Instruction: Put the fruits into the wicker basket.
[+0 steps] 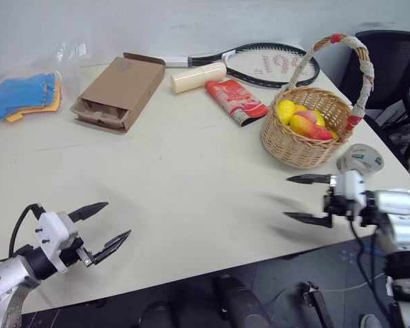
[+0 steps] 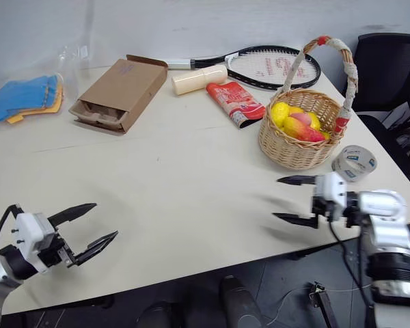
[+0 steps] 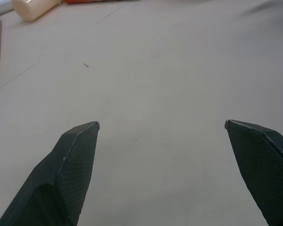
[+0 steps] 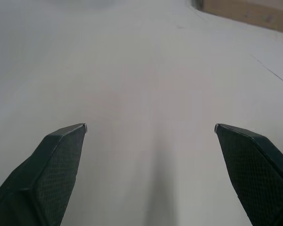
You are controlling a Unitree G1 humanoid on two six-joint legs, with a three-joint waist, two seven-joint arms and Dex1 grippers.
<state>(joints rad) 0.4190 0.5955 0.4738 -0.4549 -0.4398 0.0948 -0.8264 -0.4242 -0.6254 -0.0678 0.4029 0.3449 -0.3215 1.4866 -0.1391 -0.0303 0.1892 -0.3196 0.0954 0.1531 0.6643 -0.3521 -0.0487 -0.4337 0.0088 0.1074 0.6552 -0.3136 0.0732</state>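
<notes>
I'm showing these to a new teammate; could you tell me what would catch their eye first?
Probably the wicker basket at the table's far right, already holding yellow and red fruits. Next, the left gripper and right gripper, fingers open, empty, near the table's front edge. A tennis racket lies behind the basket.

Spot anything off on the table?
Nothing spilled or damaged. Fruits sit inside the upright basket. Only the box lies flat with its end open. Both pincers, left and right, are open and empty.

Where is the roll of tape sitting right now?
In the head views the roll of tape lies on the table at the robot's right, just beside the wicker basket and above the open right pincer.
</notes>
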